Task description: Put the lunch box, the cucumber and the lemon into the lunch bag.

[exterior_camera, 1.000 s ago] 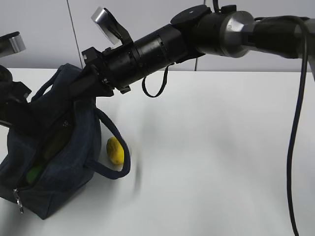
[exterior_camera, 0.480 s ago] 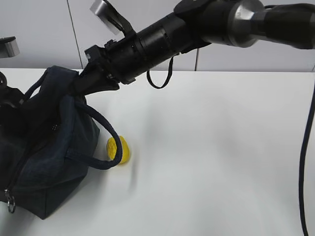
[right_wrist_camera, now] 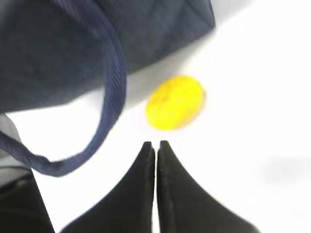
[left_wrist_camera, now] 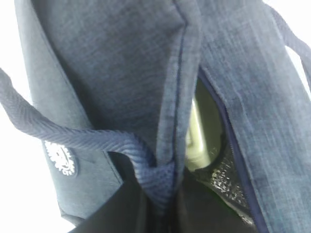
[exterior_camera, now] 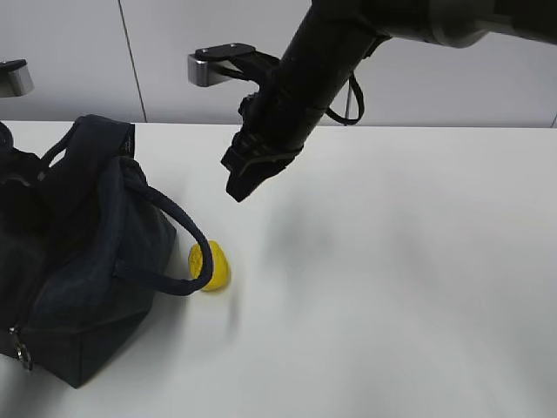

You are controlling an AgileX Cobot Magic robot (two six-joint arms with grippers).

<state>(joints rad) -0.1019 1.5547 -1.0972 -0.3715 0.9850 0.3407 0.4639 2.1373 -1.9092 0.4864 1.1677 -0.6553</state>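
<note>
The dark navy lunch bag [exterior_camera: 78,261] stands at the left of the white table [exterior_camera: 392,261]. One loop handle [exterior_camera: 178,235] droops over the yellow lemon [exterior_camera: 212,266], which lies on the table by the bag's right side. My right gripper [exterior_camera: 237,188] is shut and empty, hovering above the table up and right of the lemon. In the right wrist view its tips [right_wrist_camera: 156,144] sit just short of the lemon [right_wrist_camera: 176,102]. My left gripper [left_wrist_camera: 163,194] is shut on the bag's rim fabric [left_wrist_camera: 170,121]. The lunch box's pale green lid [left_wrist_camera: 197,141] shows inside the bag. The cucumber is hidden.
Grey wall panels [exterior_camera: 174,52] run behind the table's far edge. My right arm [exterior_camera: 322,61] slants across the upper middle with a cable loop hanging from it. A silver zipper ring [exterior_camera: 19,357] hangs at the bag's near left corner.
My right gripper has left the bag's rim and swung right and down over the table near the lemon. The bag's top is still partly open and its handle has shifted a little left.
</note>
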